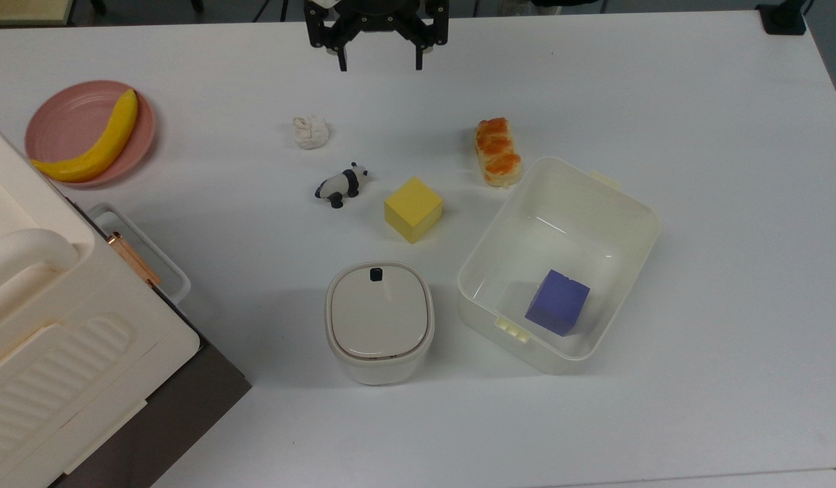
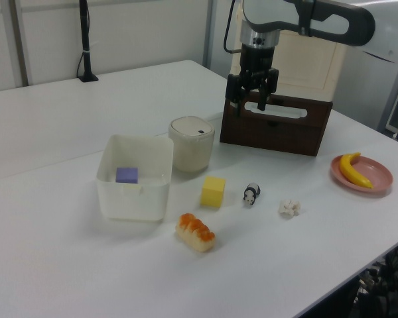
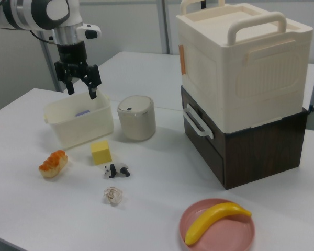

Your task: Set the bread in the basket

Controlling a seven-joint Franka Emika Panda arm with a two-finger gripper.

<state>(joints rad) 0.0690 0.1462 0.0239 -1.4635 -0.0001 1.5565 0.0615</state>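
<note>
The gripper [image 1: 380, 59] hung high above the table with its fingers spread apart and empty. The bread [image 1: 498, 150] lay on the table well below and away from it, towards the top view's right, just beside the rim of the basket [image 1: 631, 196]. The loaf looked light, soft and glossy; a gentle pinch across its pale long sides at mid-length seemed safest.

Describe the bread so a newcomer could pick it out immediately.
Find the large cream-white basket holding a purple cube. Just outside one of its corners, on the table, lies the bread. It is a small oblong loaf with a glossy orange-brown segmented top, unlike the plain yellow cube nearby.
</note>
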